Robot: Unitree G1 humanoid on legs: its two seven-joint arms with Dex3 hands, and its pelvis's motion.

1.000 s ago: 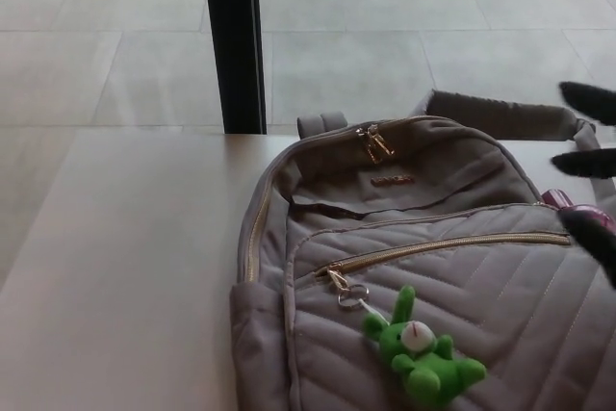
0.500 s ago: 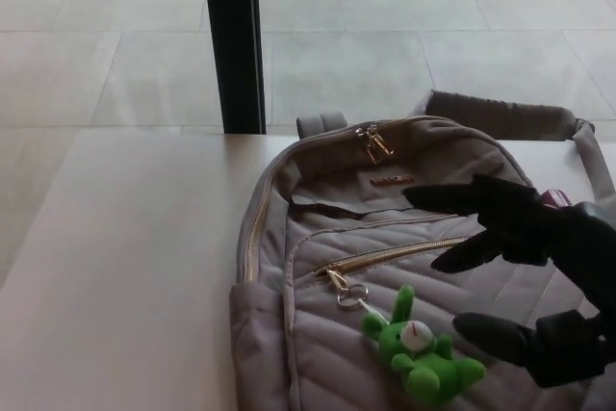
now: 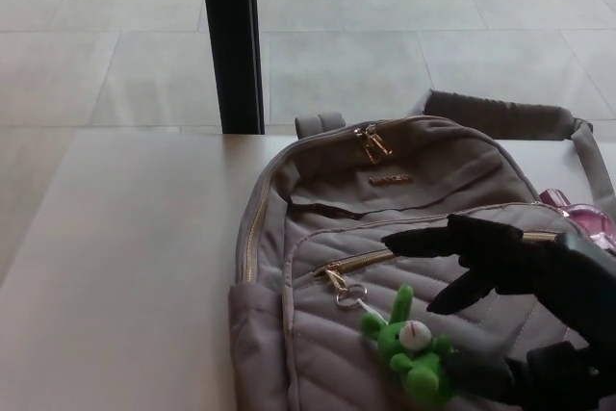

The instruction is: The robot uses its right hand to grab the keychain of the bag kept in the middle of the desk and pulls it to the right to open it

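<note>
A quilted matt grey cloth bag [image 3: 423, 238] with gold metal zips carries a fuzzy green plush keychain [image 3: 414, 348] on a smooth desk [image 3: 125, 267].

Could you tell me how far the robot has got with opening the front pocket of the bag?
Nothing is opened yet: the gold zipper on the grey quilted backpack is closed. In hand: the black right hand, fingers apart, hovers beside the green plush keychain. Left: closing on it and pulling rightwards.
</note>
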